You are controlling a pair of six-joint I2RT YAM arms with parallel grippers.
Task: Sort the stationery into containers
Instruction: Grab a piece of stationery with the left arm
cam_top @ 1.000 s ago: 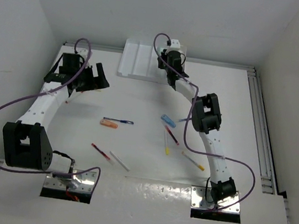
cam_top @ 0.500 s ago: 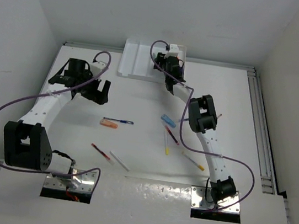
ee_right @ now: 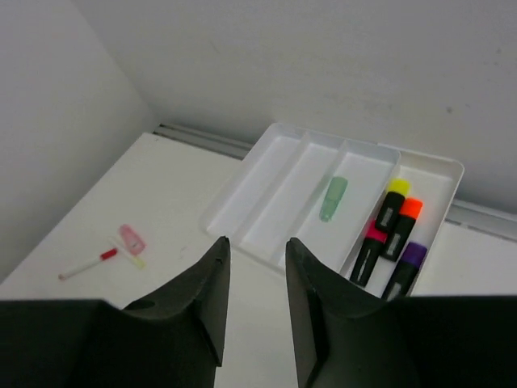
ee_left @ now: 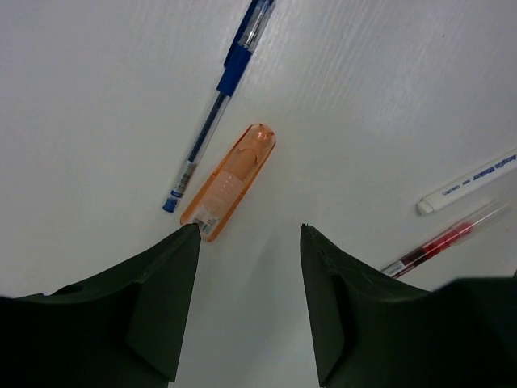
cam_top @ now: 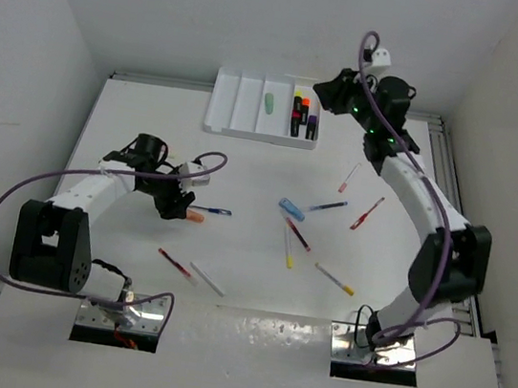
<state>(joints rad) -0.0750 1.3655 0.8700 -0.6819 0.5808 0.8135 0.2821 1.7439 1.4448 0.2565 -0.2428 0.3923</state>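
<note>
Stubby orange plastic highlighter (ee_left: 229, 183) lies off-centre beside one tip of your left gripper (ee_left: 248, 229), whose fingers are open and empty. Centre over it, clear of the thin blue pen (ee_left: 218, 101), then close. Your right gripper (ee_right: 257, 241) has its fingers slightly apart, holding nothing.

An orange highlighter (ee_left: 230, 182) is lying flat just ahead of the left gripper (ee_left: 249, 228). Its near end is sitting right at one jaw's tip, not between the jaws. A blue pen (ee_left: 222, 97) is lying beside it, a bit farther out. A white pen (ee_left: 468, 182) and a red pen (ee_left: 440, 246) are lying off to the other side of the jaws.

Ahead of the right gripper (ee_right: 255, 241) and below it, the white tray (ee_right: 266, 186) is sitting with its four long slots. A green highlighter (ee_right: 333, 198) is lying in one inner slot. Four black highlighters (ee_right: 388, 212) with yellow, orange, pink and purple caps are lying in the end slot next to it.
</note>
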